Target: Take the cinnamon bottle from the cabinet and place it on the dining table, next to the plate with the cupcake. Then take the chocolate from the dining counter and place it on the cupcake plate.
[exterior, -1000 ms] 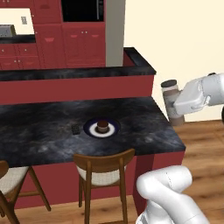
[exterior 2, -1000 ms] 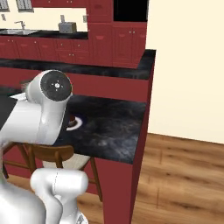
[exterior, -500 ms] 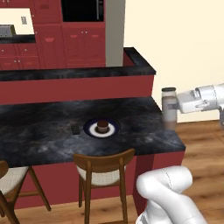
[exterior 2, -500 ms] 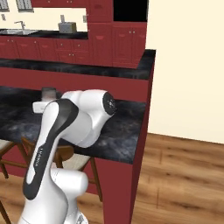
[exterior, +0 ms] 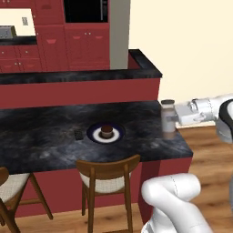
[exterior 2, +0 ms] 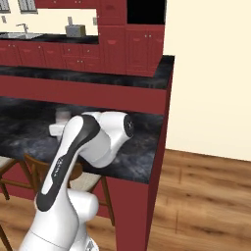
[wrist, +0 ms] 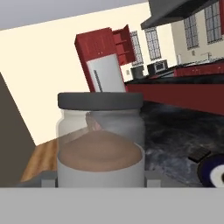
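My gripper (exterior: 172, 119) clamps the cinnamon bottle (exterior: 168, 118) upright in front of the table's (exterior: 45, 141) near edge. The cupcake plate (exterior: 105, 133) lies well beyond it; I must carry further before lowering.

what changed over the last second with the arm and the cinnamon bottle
The arm swung out toward the dining table, carrying the cinnamon bottle in the pincer to a point still short of the table's near edge, upright. The grip did not change. The cupcake on its plate and the chocolate beside it stayed put.
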